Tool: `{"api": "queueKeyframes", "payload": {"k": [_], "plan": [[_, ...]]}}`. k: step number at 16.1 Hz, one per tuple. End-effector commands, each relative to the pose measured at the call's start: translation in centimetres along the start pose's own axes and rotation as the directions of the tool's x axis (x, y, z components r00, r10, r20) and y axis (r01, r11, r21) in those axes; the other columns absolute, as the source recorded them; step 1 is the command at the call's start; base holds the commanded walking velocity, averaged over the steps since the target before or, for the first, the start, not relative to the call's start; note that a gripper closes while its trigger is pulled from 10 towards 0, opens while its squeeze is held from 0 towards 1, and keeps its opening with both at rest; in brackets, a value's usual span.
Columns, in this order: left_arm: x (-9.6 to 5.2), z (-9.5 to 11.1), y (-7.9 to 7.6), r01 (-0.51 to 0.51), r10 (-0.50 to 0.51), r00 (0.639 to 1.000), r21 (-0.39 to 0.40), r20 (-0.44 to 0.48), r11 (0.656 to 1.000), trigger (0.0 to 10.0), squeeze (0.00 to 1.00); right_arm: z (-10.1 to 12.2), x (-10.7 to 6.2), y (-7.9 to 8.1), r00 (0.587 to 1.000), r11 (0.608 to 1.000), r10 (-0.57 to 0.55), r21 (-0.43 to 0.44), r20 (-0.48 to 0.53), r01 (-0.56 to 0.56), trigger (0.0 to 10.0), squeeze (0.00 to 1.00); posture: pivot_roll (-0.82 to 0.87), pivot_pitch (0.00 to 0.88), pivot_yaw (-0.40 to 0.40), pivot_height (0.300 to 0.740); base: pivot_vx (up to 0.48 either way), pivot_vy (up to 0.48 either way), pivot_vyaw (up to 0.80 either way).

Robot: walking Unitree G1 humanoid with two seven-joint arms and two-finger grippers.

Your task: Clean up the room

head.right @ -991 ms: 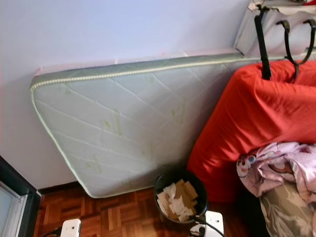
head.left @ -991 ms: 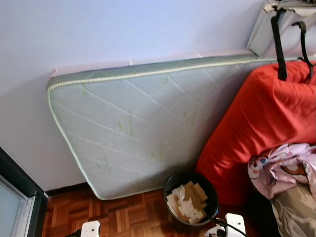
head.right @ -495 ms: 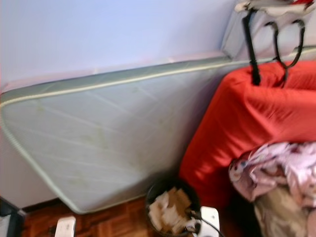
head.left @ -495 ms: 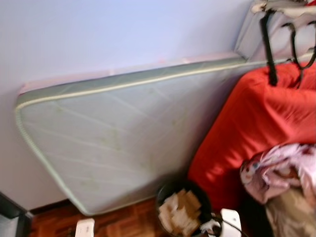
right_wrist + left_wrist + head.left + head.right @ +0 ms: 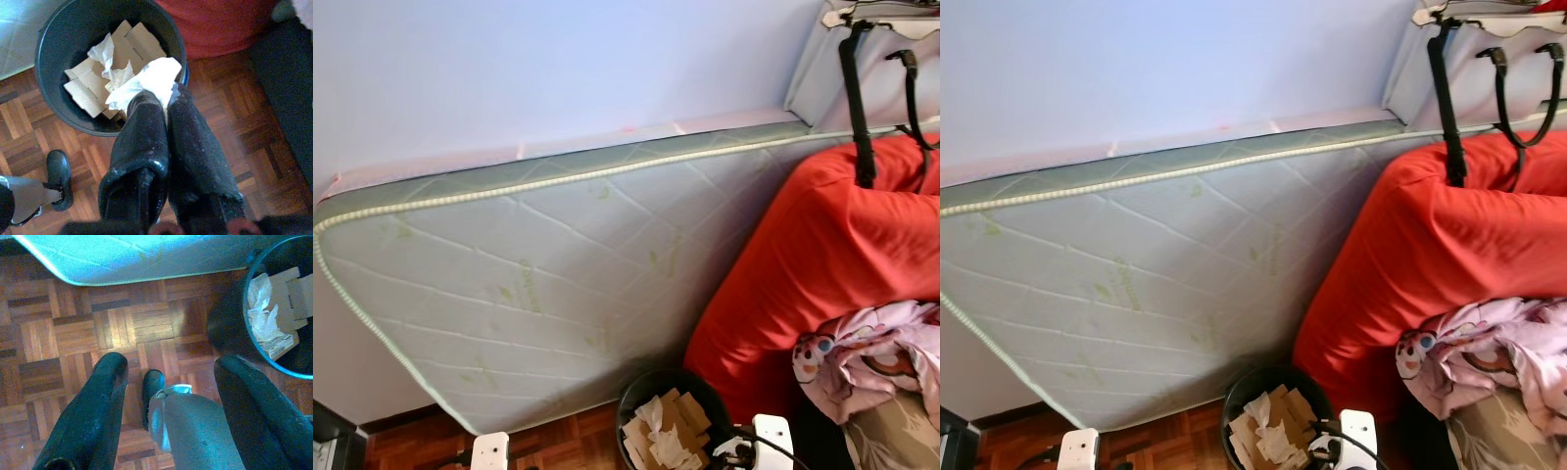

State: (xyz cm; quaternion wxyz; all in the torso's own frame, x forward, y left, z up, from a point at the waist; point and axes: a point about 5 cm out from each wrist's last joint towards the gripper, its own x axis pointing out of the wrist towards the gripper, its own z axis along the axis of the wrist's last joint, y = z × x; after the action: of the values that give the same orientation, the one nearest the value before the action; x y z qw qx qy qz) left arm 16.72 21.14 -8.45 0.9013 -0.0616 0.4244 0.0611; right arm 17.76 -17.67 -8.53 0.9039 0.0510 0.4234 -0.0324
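A black bin (image 5: pixel 51 100) with cardboard pieces and crumpled tissues inside stands on the parquet floor, seen also in the eye views as the bin (image 5: pixel 651 382) at the foot of the mattress. My right gripper (image 5: pixel 164 105) hovers over the bin's near rim, shut on a white crumpled tissue (image 5: pixel 152 77) that sticks out beyond its fingertips. My left gripper (image 5: pixel 172 361) hangs open over bare parquet, with the bin (image 5: pixel 229 325) off to one side of it and nothing between its fingers.
A pale green quilted mattress (image 5: pixel 538 284) leans against the wall. A large red cushion (image 5: pixel 822 245) rises right of the bin, with a pink patterned cloth (image 5: pixel 871 348) and a bag with black straps (image 5: pixel 886 59) on it. My own foot (image 5: pixel 152 387) shows below the left gripper.
The head camera has swung, so the mattress and bin sit further left in the picture. The bin and the arms' wrists no longer keep the same places relative to each other.
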Motion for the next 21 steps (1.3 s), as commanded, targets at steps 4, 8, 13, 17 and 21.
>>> {"api": "queueKeyframes", "payload": {"k": [4, 8, 13, 17, 21], "plan": [[-0.1, -0.5, 0.0, -0.005, 0.005, 1.000, -0.010, -0.012, 1.000, 10.0, 0.00, 0.7, 0.2, 0.3, 1.000, 0.999, 0.020, -0.043, 0.020, -0.019, 10.0, 0.00, 0.02, 0.000, -0.034, 0.740, 0.000, 0.000, 0.20], [-0.1, -0.5, 0.0, -0.008, 0.008, 1.000, -0.011, -0.015, 1.000, 10.0, 0.00, 0.0, 0.0, 0.2, 1.000, 1.000, 0.011, -0.015, -0.006, -0.011, 10.0, 0.00, 0.01, 0.000, -0.035, 0.740, 0.000, 0.000, 0.40], [-0.1, -0.5, 0.0, -0.006, 0.006, 1.000, -0.013, -0.014, 1.000, 10.0, 0.00, -0.4, -0.1, -0.1, 1.000, 1.000, 0.005, -0.021, -0.018, -0.006, 10.0, 0.00, 0.01, 0.000, -0.034, 0.740, 0.000, 0.000, 0.00], [-0.1, -0.5, 0.0, -0.006, 0.006, 1.000, -0.014, -0.013, 1.000, 10.0, 0.00, -0.2, -0.1, 0.0, 1.000, 1.000, 0.012, -0.027, -0.010, -0.012, 10.0, 0.00, 0.01, 0.000, -0.034, 0.740, 0.000, 0.000, 0.55], [-0.1, -0.5, -0.1, -0.005, 0.005, 1.000, -0.015, -0.012, 1.000, 10.0, 0.00, 0.0, 0.0, 0.0, 1.000, 1.000, 0.011, -0.015, 0.002, -0.011, 10.0, 0.00, 0.01, 0.000, -0.036, 0.740, 0.000, 0.000, 0.00]]}}
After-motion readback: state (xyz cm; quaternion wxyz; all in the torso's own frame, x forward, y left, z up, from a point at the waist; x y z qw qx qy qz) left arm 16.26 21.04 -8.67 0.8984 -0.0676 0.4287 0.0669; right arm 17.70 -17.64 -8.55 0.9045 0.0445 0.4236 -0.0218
